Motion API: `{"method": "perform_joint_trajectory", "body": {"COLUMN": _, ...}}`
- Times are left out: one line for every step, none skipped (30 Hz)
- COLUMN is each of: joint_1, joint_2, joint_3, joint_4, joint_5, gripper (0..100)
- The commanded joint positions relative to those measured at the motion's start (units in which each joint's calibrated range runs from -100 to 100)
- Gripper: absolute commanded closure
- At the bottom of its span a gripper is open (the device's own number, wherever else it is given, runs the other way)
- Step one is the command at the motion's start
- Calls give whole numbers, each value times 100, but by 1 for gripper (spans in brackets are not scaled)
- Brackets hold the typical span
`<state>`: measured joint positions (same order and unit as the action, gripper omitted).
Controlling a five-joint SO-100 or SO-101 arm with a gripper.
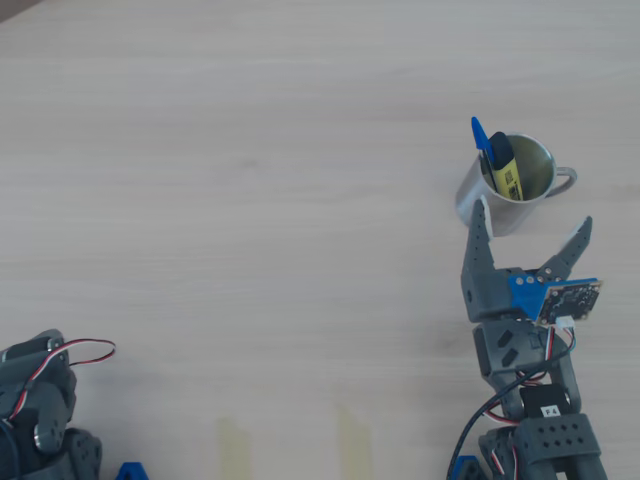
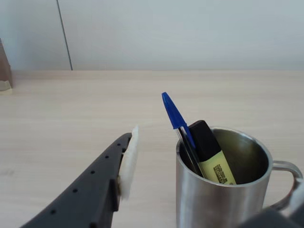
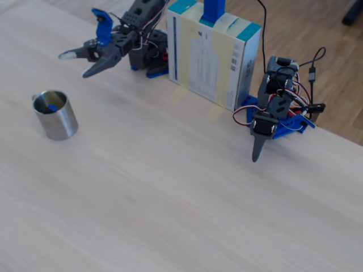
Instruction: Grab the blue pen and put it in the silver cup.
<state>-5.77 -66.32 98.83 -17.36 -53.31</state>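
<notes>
Placement step apparently done: blue pen standing cap-up inside silver cup beside yellow marker (black cap up), tool spread and empty just short of the cup; next, simply backing clear without nudging it.

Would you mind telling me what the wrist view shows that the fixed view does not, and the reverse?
Only the wrist view shows the cup's contents close up: the blue pen leaning cap-up against the rim beside the yellow marker with its black cap, and the white pad on one finger of the gripper.

Only the fixed view shows the cardboard box standing on the table and a second arm beside it.

Both show the silver cup standing upright on the wooden table, with the open gripper near it and holding nothing.
</notes>
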Motion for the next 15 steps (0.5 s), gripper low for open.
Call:
{"method": "perform_joint_trajectory", "body": {"joint_1": 10, "joint_2": -176, "joint_3": 99, "joint_4": 273, "joint_5": 20, "gripper": 50}}
{"method": "perform_joint_trajectory", "body": {"joint_1": 10, "joint_2": -209, "joint_3": 99, "joint_4": 368, "joint_5": 25, "gripper": 50}}
{"method": "perform_joint_trajectory", "body": {"joint_1": 10, "joint_2": -251, "joint_3": 108, "joint_4": 513, "joint_5": 25, "gripper": 50}}
{"method": "perform_joint_trajectory", "body": {"joint_1": 10, "joint_2": -292, "joint_3": 108, "joint_4": 668, "joint_5": 25, "gripper": 50}}
{"method": "perform_joint_trajectory", "body": {"joint_1": 10, "joint_2": -351, "joint_3": 117, "joint_4": 839, "joint_5": 25, "gripper": 50}}
{"method": "perform_joint_trajectory", "body": {"joint_1": 10, "joint_2": -417, "joint_3": 117, "joint_4": 1020, "joint_5": 25, "gripper": 50}}
{"method": "perform_joint_trajectory", "body": {"joint_1": 10, "joint_2": -492, "joint_3": 117, "joint_4": 1234, "joint_5": 25, "gripper": 50}}
{"method": "perform_joint_trajectory", "body": {"joint_1": 10, "joint_2": -575, "joint_3": 117, "joint_4": 1466, "joint_5": 25, "gripper": 50}}
{"method": "perform_joint_trajectory", "body": {"joint_1": 10, "joint_2": -650, "joint_3": 117, "joint_4": 1706, "joint_5": 25, "gripper": 50}}
{"method": "perform_joint_trajectory", "body": {"joint_1": 18, "joint_2": -733, "joint_3": 117, "joint_4": 1963, "joint_5": 25, "gripper": 50}}
{"method": "perform_joint_trajectory", "body": {"joint_1": 62, "joint_2": -808, "joint_3": 117, "joint_4": 2229, "joint_5": 25, "gripper": 50}}
{"method": "perform_joint_trajectory", "body": {"joint_1": 80, "joint_2": -891, "joint_3": 117, "joint_4": 2521, "joint_5": 25, "gripper": 50}}
{"method": "perform_joint_trajectory", "body": {"joint_1": 106, "joint_2": -966, "joint_3": 117, "joint_4": 2813, "joint_5": 25, "gripper": 50}}
{"method": "perform_joint_trajectory", "body": {"joint_1": 167, "joint_2": -1057, "joint_3": 117, "joint_4": 3087, "joint_5": 25, "gripper": 50}}
{"method": "perform_joint_trajectory", "body": {"joint_1": 193, "joint_2": -1140, "joint_3": 117, "joint_4": 3328, "joint_5": 25, "gripper": 50}}
